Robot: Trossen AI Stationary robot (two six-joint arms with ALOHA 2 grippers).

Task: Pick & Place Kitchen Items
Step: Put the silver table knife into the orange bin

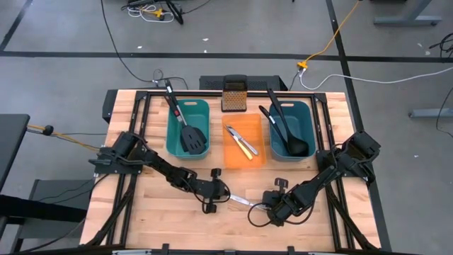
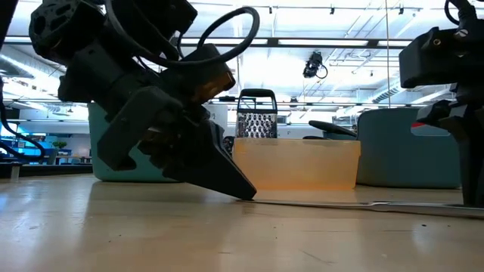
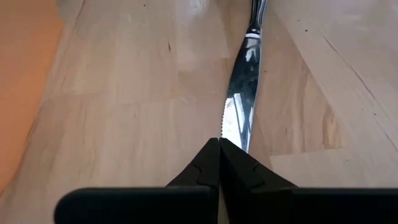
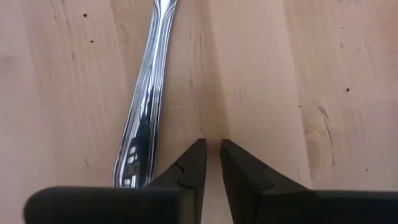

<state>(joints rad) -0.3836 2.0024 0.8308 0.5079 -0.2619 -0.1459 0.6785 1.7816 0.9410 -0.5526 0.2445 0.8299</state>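
Knife (image 1: pixel 243 201) left on surface (image 1: pixel 141 219) near front edge; left pincer (image 1: pixel 225 197) closed at blade, right pincer (image 1: pixel 263 207) slightly parted beside handle. Spatulas (image 1: pixel 191 134), ladles (image 1: pixel 287 134), knives (image 1: pixel 242 140) binned.

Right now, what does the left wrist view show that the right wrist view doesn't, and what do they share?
Only the left wrist view shows the silver knife's serrated blade, running up to the left gripper, whose jaws are shut together at the blade's tip. It also catches the orange bin at its edge.

Only the right wrist view shows the knife's rounded handle end, lying beside the right gripper, whose jaws stand slightly apart and hold nothing.

Both show the same knife lying flat on the wooden table.
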